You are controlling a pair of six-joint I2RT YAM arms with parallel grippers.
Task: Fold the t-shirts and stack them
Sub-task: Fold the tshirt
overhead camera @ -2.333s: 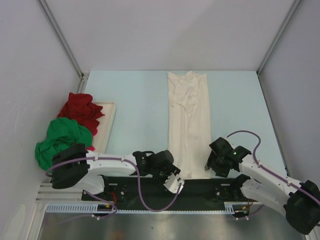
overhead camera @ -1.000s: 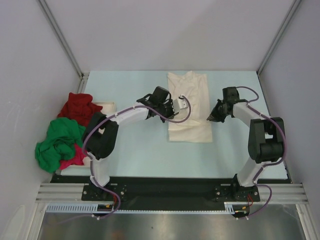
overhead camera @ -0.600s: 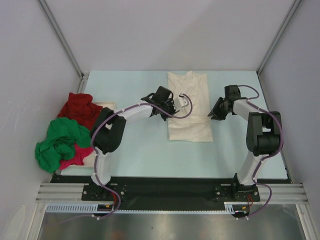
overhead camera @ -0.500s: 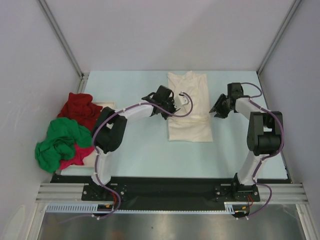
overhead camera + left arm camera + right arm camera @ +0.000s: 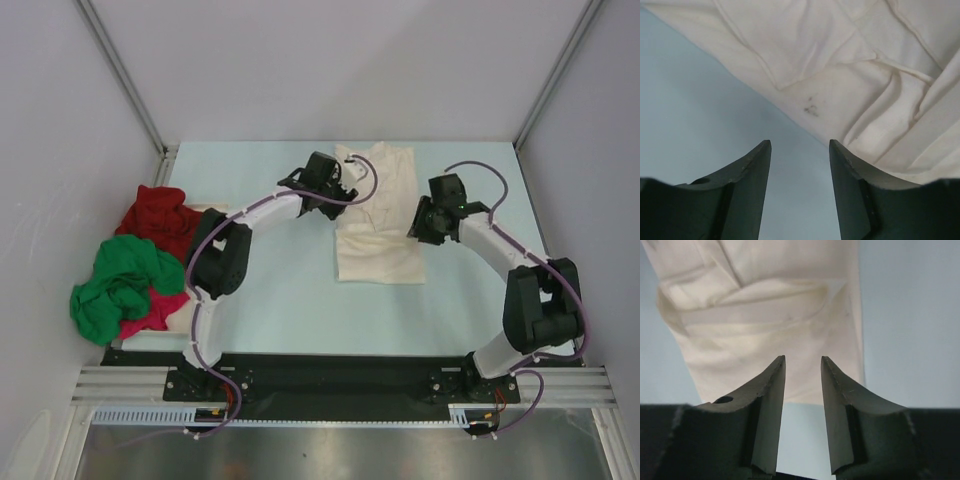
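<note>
Mid-table, folded cream-white t-shirt (image 5: 378, 240) lies flat — left gripper (image 5: 800, 146) and right gripper (image 5: 803, 360) both parted, gripping nothing, flanking it.

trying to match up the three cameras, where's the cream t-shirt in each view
Top external: the cream t-shirt lies at the middle of the table, between the two arm tips.
Left wrist: cream t-shirt fills the top and right, its edge running diagonally.
Right wrist: cream t-shirt covers the upper centre and left.
Shared landmark: the pale blue table bordering the shirt's edge.
</note>
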